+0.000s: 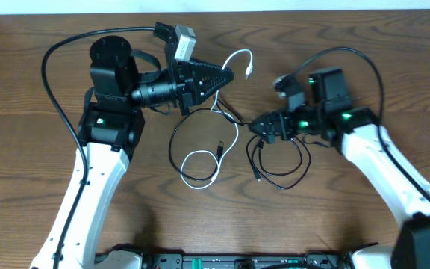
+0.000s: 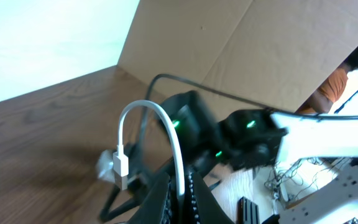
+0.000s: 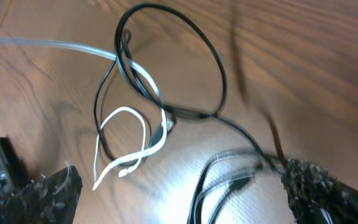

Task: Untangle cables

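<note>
**Left jaws closed, right jaws wide apart**

The left arm (image 1: 88,187) reaches up from the lower left of the overhead view. Its white link runs to a black joint block, then the arm bends sharply right so the wrist lies roughly level. The left gripper (image 1: 227,75) points right, its fingers pressed together with a thin white cord (image 2: 176,149) pinched between them. The right arm (image 1: 383,157) enters from the lower right, its white link angled up and to the left, with green lights lit near the wrist. The right gripper (image 1: 258,127) points left and slightly downward, and its fingers (image 3: 42,196) are spread wide apart.
</note>
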